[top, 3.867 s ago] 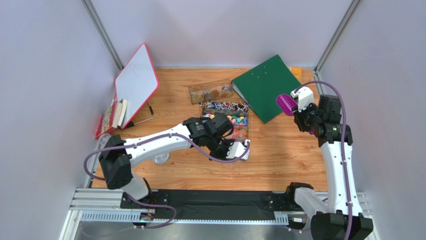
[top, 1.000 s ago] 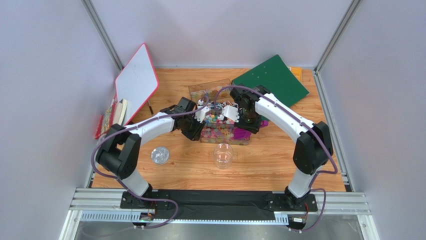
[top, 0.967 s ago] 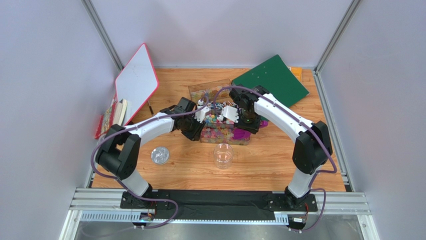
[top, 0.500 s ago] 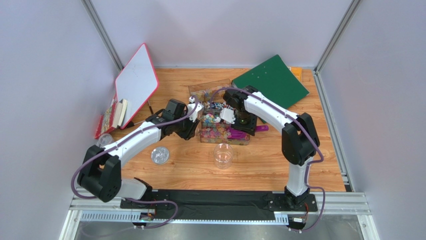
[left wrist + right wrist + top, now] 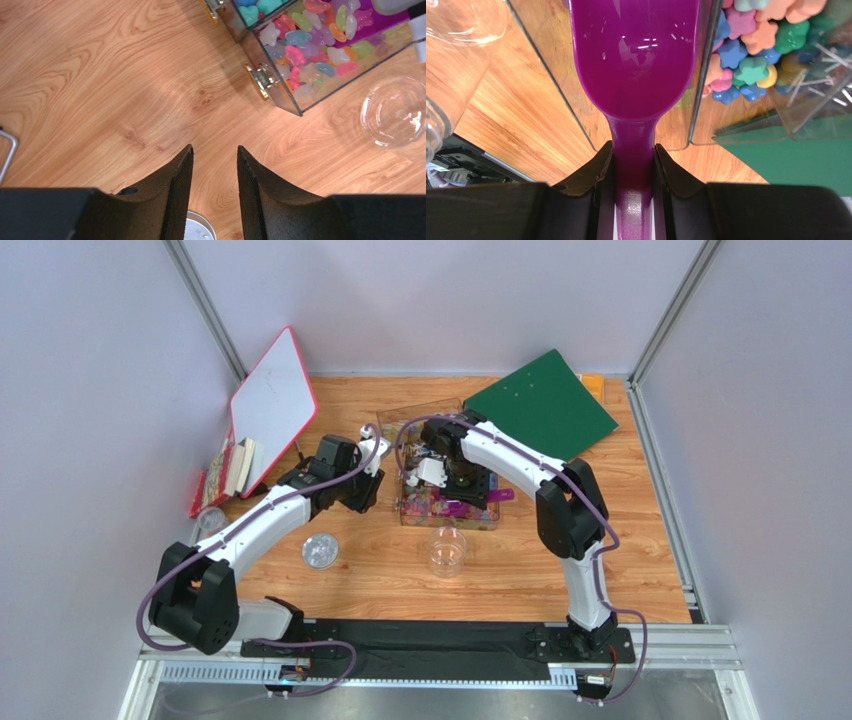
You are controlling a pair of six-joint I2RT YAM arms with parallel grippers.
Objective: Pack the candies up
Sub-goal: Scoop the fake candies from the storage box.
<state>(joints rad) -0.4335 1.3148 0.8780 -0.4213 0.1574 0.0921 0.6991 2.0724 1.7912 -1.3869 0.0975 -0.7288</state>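
The candies (image 5: pixel 432 502) fill a clear box (image 5: pixel 495 520) at mid table; they also show in the left wrist view (image 5: pixel 310 45) and the right wrist view (image 5: pixel 756 45). My right gripper (image 5: pixel 476 490) (image 5: pixel 632 150) is shut on the handle of the purple scoop (image 5: pixel 468 507) (image 5: pixel 638 55). The scoop's bowl lies low in the box, and no candy shows in it. My left gripper (image 5: pixel 368 496) (image 5: pixel 214 150) is open and empty over bare wood just left of the box. A clear jar (image 5: pixel 446 550) (image 5: pixel 395 112) (image 5: pixel 456 30) stands upright in front of the box.
A round metal lid (image 5: pixel 320 550) (image 5: pixel 200 227) lies left of the jar. A second clear box (image 5: pixel 420 420) and a green binder (image 5: pixel 540 400) lie behind. A red-edged whiteboard (image 5: pixel 272 405) and books (image 5: pixel 225 475) lean at the left wall.
My left gripper has drawn back to the left, away from the box. My right gripper has carried the scoop leftward inside the box. The jar has stayed put.
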